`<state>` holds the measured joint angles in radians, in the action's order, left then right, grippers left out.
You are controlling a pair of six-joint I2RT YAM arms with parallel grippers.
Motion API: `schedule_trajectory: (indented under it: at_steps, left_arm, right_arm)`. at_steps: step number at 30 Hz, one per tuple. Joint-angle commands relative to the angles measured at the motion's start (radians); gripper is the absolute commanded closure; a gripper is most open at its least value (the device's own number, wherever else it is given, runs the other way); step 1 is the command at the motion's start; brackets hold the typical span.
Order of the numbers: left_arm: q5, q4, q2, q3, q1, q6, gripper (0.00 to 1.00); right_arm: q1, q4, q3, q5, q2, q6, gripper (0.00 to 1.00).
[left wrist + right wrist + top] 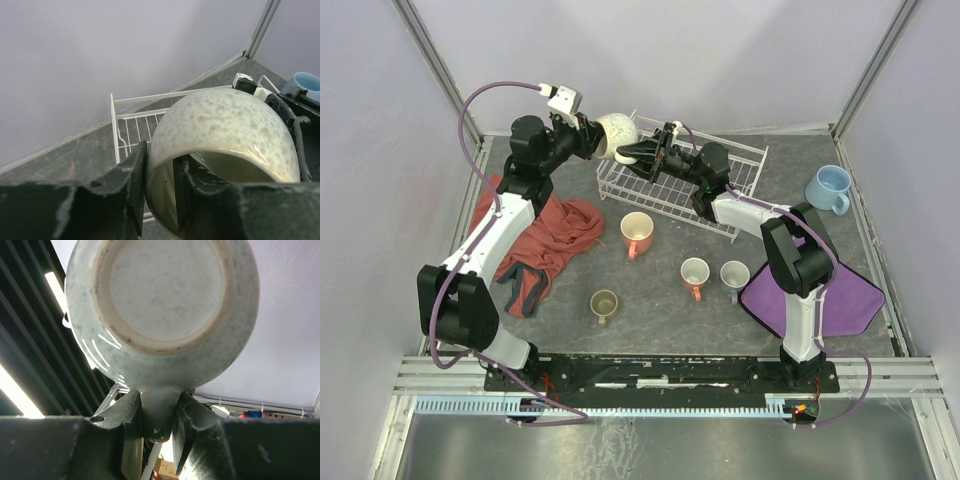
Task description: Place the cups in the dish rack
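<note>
Pale lilac walls close round a dark grey bench (650,330). The rack (720,190) sits slantwise by the far edge, about midway along it. Above the rack's far-left corner, clear of the wires, hangs the cream mug (617,133), tipped on its side and held by the right arm alone.

The left gripper (600,140) comes in from the far-left corner and is open loosely around the mug's rim wall, one finger (132,185) outside and the other inside the mouth. The right gripper (642,153) reaches over the rack from the right and pinches the mug's handle (157,405) between its fingers; its wrist camera looks straight at the mug's unglazed base.

Five mugs stand upright on the bench, all outside the rack:
- salmon mug (637,232), near the middle, just on the near side of the rack
- white-and-orange mug (694,272) and grey-blue mug (734,275), side by side, right of middle and toward the near edge
- olive mug (604,303), left of middle, toward the near edge
- light blue mug (828,187), by the right edge, beyond the rack's right end

A red cloth (545,240) lies crumpled along the left side. A purple cloth (840,295) lies toward the near-right corner.
</note>
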<state>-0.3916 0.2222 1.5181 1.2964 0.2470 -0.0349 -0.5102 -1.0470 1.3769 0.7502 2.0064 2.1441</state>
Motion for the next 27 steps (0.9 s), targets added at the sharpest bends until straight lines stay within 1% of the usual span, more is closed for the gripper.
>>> schedule_trajectory:
  at_steps: [1, 6, 8, 12, 17, 21, 24, 27]
  left_arm:
    - [-0.013, 0.066, -0.049, 0.008, 0.028, -0.032, 0.60]
    - [0.016, 0.060, -0.046, 0.009, 0.028, -0.033, 0.41]
    - [0.030, 0.057, -0.048, 0.009, 0.028, -0.032, 0.27]
    - [0.078, 0.048, -0.057, 0.000, 0.026, -0.023, 0.16]
    - [0.095, 0.014, -0.060, 0.013, 0.016, -0.027, 0.13]
    - [0.106, 0.004, -0.050, 0.022, -0.008, -0.053, 0.11]
    - [0.150, -0.007, -0.029, 0.035, -0.035, -0.098, 0.08]
    - [0.157, -0.061, 0.032, 0.095, -0.066, -0.148, 0.07]
  right_arm:
    - [0.020, -0.072, 0.024, -0.105, -0.029, 0.227, 0.99]
    - [0.030, -0.072, 0.017, -0.116, -0.039, 0.216, 0.99]
    - [0.037, -0.077, 0.013, -0.122, -0.042, 0.214, 0.99]
    - [0.064, -0.082, -0.011, -0.138, -0.052, 0.202, 0.99]
    - [0.124, -0.042, -0.032, -0.110, -0.068, 0.160, 0.99]
    - [0.179, 0.082, -0.012, -0.042, -0.087, 0.055, 0.99]
    - [0.215, 0.259, 0.020, 0.014, -0.108, -0.090, 0.99]
    - [0.243, 0.528, 0.076, 0.058, -0.137, -0.313, 0.99]
